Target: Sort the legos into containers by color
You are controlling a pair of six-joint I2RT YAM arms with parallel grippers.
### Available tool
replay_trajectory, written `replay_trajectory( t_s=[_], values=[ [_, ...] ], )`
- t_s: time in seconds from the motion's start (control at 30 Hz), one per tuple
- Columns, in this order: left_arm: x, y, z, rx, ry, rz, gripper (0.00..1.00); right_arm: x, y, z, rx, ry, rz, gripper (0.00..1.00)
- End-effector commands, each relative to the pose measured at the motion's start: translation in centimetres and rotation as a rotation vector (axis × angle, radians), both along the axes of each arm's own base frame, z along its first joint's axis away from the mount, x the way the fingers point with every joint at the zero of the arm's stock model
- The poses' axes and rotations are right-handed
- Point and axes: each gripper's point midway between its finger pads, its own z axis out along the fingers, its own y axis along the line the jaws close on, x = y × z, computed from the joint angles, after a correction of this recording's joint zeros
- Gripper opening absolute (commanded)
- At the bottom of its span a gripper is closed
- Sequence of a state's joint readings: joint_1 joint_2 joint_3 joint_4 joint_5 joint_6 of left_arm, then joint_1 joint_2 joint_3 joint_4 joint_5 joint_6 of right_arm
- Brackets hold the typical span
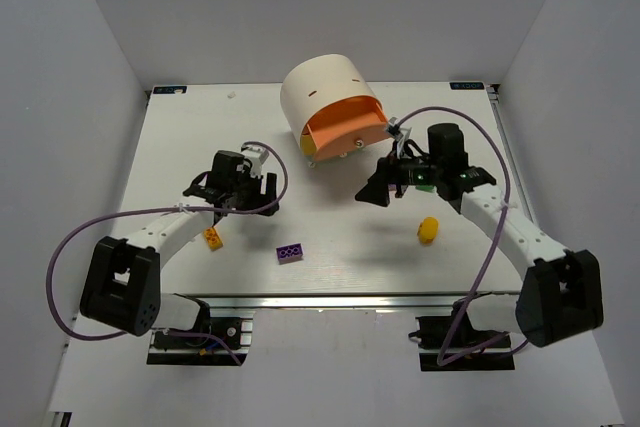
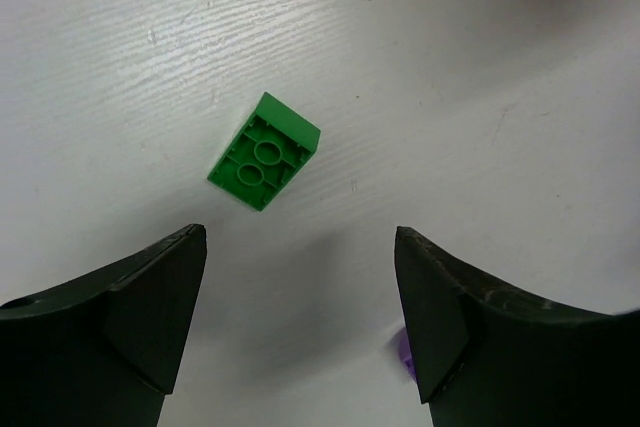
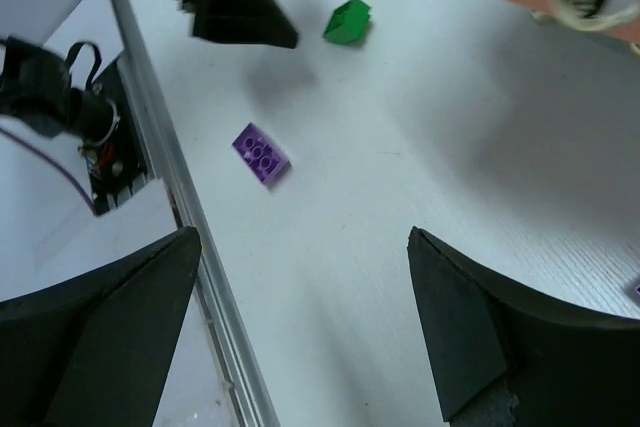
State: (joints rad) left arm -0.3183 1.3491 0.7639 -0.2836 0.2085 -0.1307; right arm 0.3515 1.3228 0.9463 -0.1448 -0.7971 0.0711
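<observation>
Top view: the orange drawer (image 1: 345, 127) is standing open, and the yellow lego (image 1: 428, 229) is lying near the right gripper (image 1: 382, 187).

Left wrist: the left gripper (image 2: 297, 247), spread and empty, is hovering over 1 green lego (image 2: 265, 152). Next is likely lowering and pinching.

Right wrist: the jaws are gaping wide, holding nothing.

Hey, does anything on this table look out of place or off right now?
The orange drawer sticks out open from the cream cabinet. An orange brick, a purple brick, a yellow brick and a green brick lie loose on the table, unsorted. Nothing looks damaged.
</observation>
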Motion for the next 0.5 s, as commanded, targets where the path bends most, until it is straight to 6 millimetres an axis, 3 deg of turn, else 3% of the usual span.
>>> replay_trajectory(
  t_s=[0.0, 0.2, 0.37, 0.47],
  values=[
    [1.7, 0.0, 0.2, 0.112, -0.113, -0.073, 0.85, -2.8, -0.4, 1.4, 0.033, -0.184, 0.166, 0.89],
    [3.1, 0.5, -2.6, 0.262, -0.112, -0.101, 0.85, -4.3, -1.6, 2.0, 0.017, -0.298, 0.183, 0.89],
    [4.9, 1.3, -3.3, 0.351, -0.144, -0.046, 0.83, -4.2, -2.0, 2.4, 0.008, -0.327, 0.174, 0.89],
    [5.6, 0.5, -3.4, 0.35, -0.145, -0.06, 0.76, -3.9, -2.2, 2.6, 0.004, -0.33, 0.163, 0.89]
  ],
)
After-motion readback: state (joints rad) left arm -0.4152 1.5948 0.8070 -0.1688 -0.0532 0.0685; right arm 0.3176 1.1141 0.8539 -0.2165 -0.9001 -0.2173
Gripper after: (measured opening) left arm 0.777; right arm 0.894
